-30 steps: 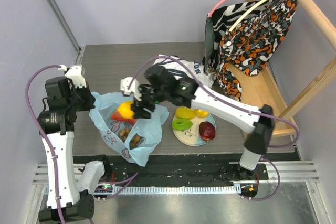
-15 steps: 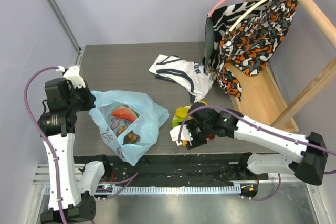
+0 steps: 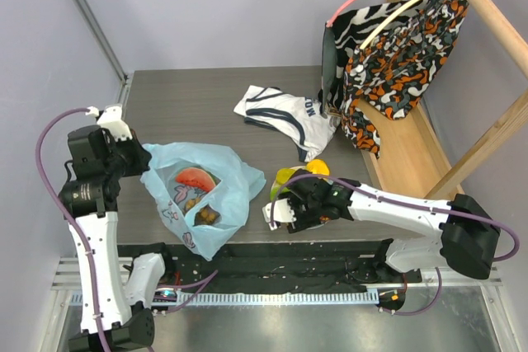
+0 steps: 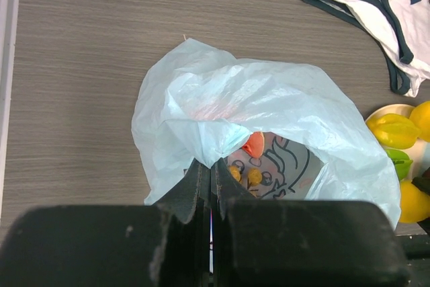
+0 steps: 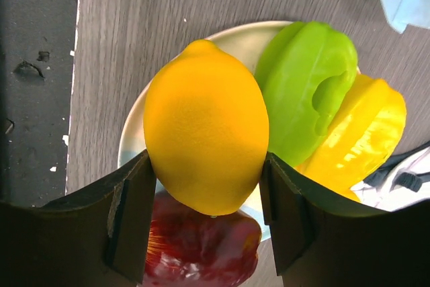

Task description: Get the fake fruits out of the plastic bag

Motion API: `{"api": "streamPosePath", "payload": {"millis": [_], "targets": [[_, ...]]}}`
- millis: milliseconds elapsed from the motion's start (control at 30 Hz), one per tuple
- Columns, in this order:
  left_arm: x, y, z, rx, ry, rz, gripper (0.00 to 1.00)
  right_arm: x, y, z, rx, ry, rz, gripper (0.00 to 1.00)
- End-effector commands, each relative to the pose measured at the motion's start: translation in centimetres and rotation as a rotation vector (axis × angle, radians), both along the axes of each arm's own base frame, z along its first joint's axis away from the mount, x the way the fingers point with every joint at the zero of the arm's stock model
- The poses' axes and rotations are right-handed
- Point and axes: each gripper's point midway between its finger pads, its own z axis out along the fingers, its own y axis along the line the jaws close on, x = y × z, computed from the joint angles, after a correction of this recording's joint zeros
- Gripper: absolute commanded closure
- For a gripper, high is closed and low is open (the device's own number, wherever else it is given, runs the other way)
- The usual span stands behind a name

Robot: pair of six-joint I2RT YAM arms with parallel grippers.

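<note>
Our right gripper (image 5: pixel 207 193) clasps the lemon (image 5: pixel 205 132) over the lower-centre plate (image 5: pixel 232 31) of freed fruits (image 5: pixel 306 85); watermelon slice (image 3: pixel 194 177) and grapes (image 3: pixel 206 216) remain in the bag (image 3: pixel 235 191) our left gripper (image 4: pixel 209 186) pinches.

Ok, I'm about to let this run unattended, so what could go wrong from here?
The plate already carries a red apple, green piece and yellow piece, so the round lemon in the right gripper may roll off once released.
The left gripper pinches only a thin fold of the plastic bag; if it slips, the mouth could close over the watermelon slice inside.
</note>
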Motion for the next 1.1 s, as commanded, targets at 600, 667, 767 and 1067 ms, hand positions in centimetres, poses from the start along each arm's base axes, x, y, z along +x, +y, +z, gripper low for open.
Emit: {"api": "streamPosePath", "payload": {"millis": [600, 667, 767, 1067], "targets": [[-2.3, -2.0, 2.1, -0.028, -0.051, -0.099, 1.00, 0.1, 18.9, 22.3, 0.692, 0.341, -0.119, 0.20], [-2.7, -2.2, 2.5, -0.027, -0.056, -0.110, 1.00, -0.6, 22.1, 23.0, 0.732, 0.356, -0.094, 0.26], [-3.4, -2.5, 2.9, -0.021, -0.067, -0.121, 1.00, -0.8, 26.0, 21.3, 0.699, 0.390, -0.074, 0.36], [-5.3, -2.9, 3.5, 0.048, -0.061, -0.196, 1.00, 5.0, 31.2, 14.2, 0.645, 0.244, -0.280, 0.53]]}}
